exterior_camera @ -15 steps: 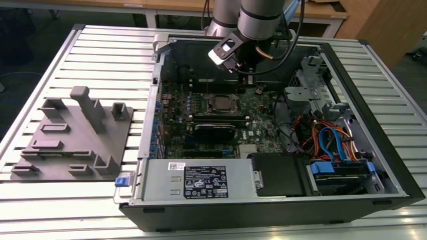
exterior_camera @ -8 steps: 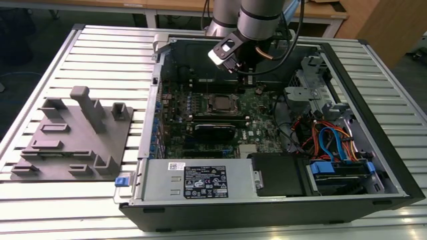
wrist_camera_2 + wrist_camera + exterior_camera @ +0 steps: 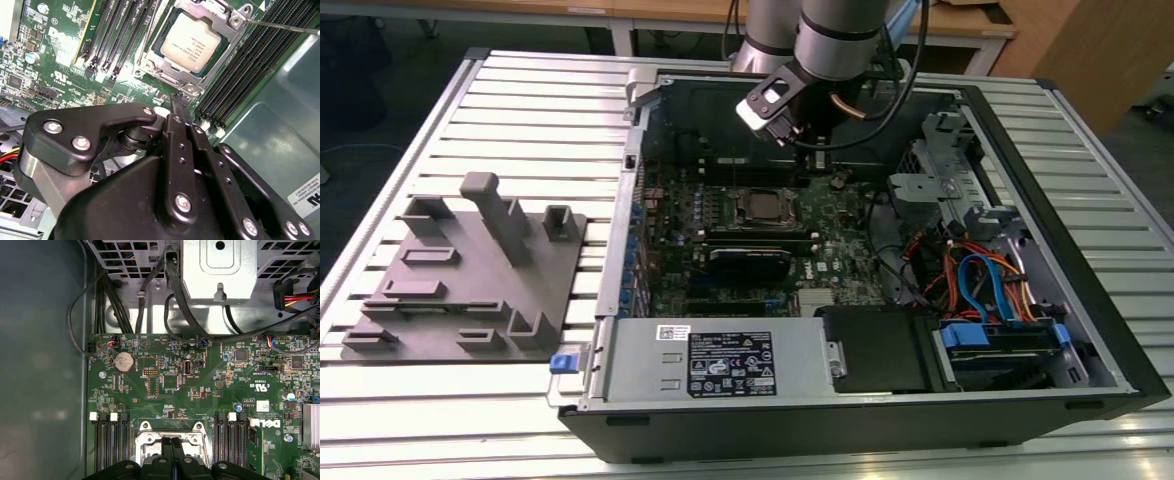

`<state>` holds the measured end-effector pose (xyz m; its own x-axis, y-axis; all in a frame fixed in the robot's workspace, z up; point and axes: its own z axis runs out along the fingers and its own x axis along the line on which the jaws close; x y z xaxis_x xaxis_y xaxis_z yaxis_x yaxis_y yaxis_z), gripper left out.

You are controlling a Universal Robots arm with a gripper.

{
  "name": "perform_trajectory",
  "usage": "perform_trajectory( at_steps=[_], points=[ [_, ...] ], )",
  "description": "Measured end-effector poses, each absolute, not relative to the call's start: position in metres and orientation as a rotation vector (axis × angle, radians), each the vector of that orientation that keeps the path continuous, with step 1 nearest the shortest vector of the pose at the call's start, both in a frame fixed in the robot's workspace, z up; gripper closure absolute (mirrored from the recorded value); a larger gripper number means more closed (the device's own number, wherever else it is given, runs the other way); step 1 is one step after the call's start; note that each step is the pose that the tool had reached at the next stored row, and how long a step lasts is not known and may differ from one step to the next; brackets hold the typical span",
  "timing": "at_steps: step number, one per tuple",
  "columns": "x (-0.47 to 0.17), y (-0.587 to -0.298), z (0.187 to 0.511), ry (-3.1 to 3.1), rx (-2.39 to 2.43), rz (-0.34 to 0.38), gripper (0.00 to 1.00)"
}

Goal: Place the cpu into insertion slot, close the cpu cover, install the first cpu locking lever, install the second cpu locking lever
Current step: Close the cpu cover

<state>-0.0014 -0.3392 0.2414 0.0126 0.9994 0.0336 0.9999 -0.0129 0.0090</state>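
Inside the open computer case (image 3: 854, 430) on the slatted bench (image 3: 520, 110), the cpu (image 3: 192, 42) sits in its socket on the green motherboard (image 3: 200, 385). The cpu cover (image 3: 167, 74) lies flat around it. The pincer (image 3: 179, 100) hangs just beside the socket, fingers pressed together, gripping nothing. One thin lever (image 3: 285, 26) juts sideways from the socket corner.

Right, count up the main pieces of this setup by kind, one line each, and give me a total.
Grey moulded fixture tray: 1
Open black computer case: 1
Square silver-grey cpu: 1
Silvery metal cpu cover frame: 1
Black robot gripper: 1
Total: 5
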Motion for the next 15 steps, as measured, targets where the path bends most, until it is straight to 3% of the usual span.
perform_trajectory(
  at_steps=[15],
  points=[
    [-0.031, -0.34, 0.232, -2.201, -2.216, -0.046, 0.89]
  ],
)
